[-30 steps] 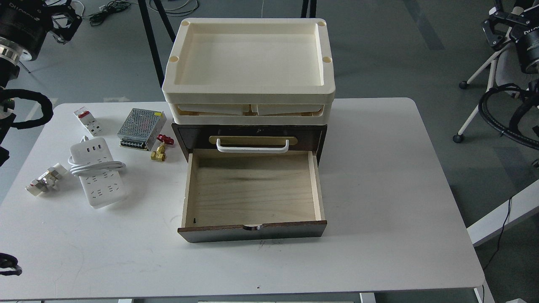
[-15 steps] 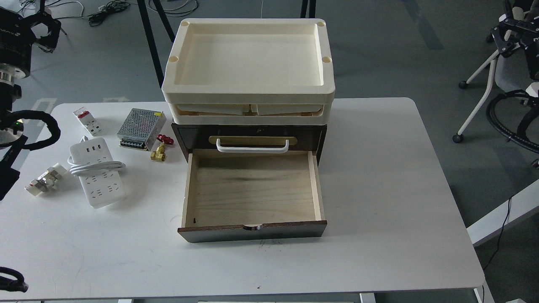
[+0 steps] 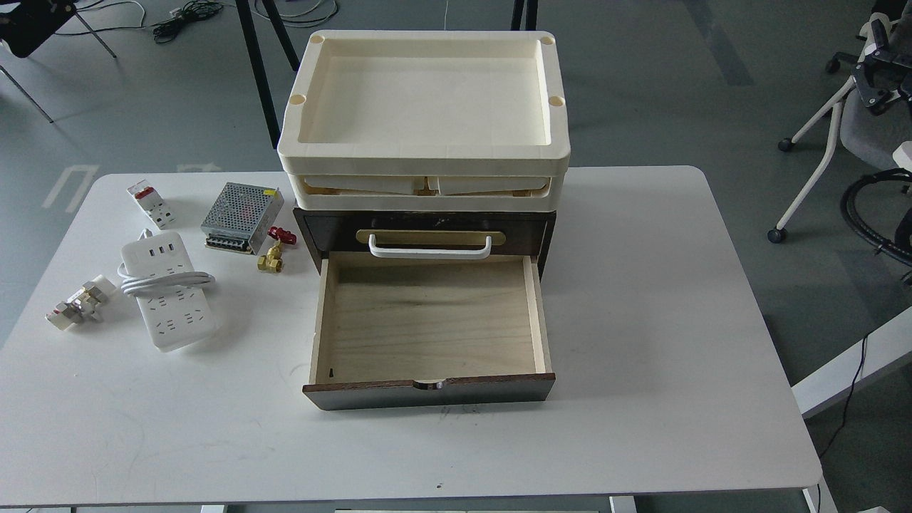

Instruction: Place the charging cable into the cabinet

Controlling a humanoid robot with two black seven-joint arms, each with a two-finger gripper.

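The charging cable (image 3: pixel 169 296) is a white power strip lying flat on the left side of the white table, with its thick white cord coiled across its middle. The cabinet (image 3: pixel 427 235) is a dark brown drawer unit at the table's centre. Its lower drawer (image 3: pixel 429 331) is pulled out towards me and its pale wood inside is empty. The upper drawer, with a white bar handle (image 3: pixel 429 249), is closed. My left gripper is out of view. My right gripper (image 3: pixel 883 71) shows only partly at the right edge, high above the floor and far from the table.
Cream trays (image 3: pixel 424 153) are stacked on the cabinet. Left of the cabinet lie a silver mesh box (image 3: pixel 240 208), a small brass valve with a red handle (image 3: pixel 274 249), a small white block with a red switch (image 3: pixel 151 204) and a metal fitting (image 3: pixel 77 305). A chair stands off to the right.
My left arm has risen and almost left the view at the upper left. My right arm has pulled back further to the right edge. The objects on the table have not moved.
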